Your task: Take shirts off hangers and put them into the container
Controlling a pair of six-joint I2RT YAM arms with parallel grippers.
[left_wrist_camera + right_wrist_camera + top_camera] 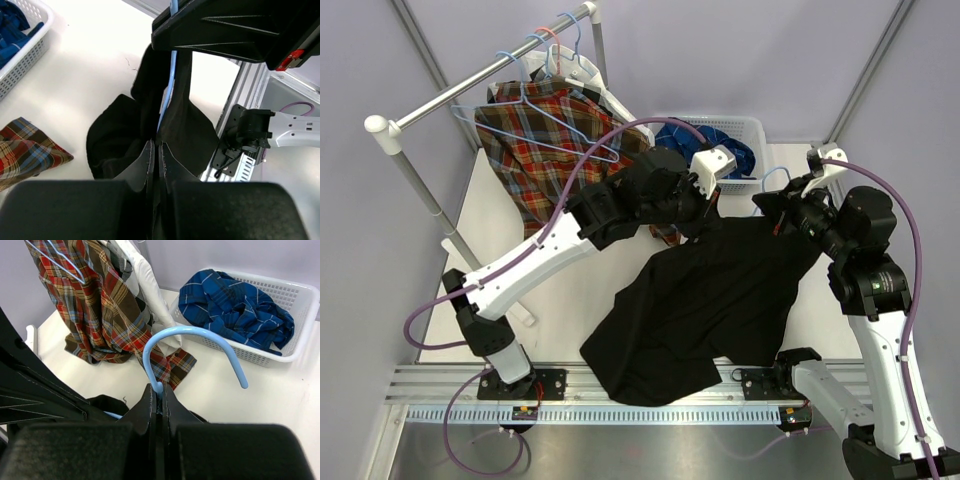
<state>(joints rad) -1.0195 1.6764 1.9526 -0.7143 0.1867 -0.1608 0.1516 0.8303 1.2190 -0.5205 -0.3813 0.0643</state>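
Black shirt (710, 300) is lying spread mid-table, near side, btwn the arms, w/ light blue hanger (200, 332) wire running into the cloth. Right gripper (159, 392) is clamping hanger neck; left gripper (155, 150) is pinching black cloth tight. Step: stripping shirt off hanger. Next probably needs pulling the two apart, then carrying shirt far-right to basket (748, 128).

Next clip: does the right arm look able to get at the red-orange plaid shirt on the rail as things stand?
Probably not. The right gripper is shut on the light blue hanger, and the left arm and the black shirt lie between it and the red-orange plaid shirt.
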